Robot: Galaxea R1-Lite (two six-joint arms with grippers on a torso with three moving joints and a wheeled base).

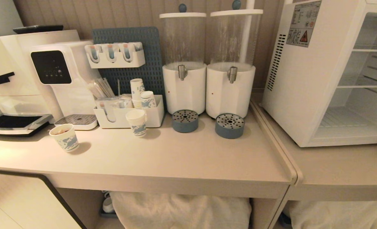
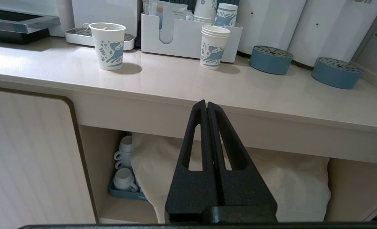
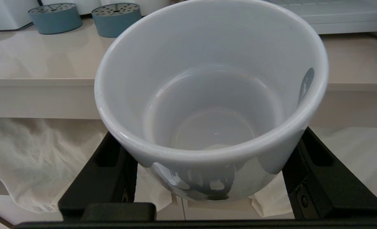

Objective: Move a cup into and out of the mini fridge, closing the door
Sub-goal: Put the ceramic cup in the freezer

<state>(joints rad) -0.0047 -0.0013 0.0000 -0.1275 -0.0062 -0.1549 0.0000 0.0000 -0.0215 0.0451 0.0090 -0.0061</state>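
Pale beige tabletop (image 1: 182,159) runs along a ribbed wall, with the mini fridge (image 1: 328,73) at its right end, front open, wire shelves bare. Two drink dispensers (image 1: 207,86) stand at the back edge, a blue drip tray (image 1: 229,125) before each. Left of them a white organizer (image 1: 128,116) holds stacked paper cups (image 1: 142,93) and sachets; two more paper cups stand nearer the front edge. Below the front edge, the right claw (image 3: 212,165) is clamped around the cup (image 3: 210,95), which is empty. Left claw (image 2: 207,106) hangs pressed together, holding nothing.
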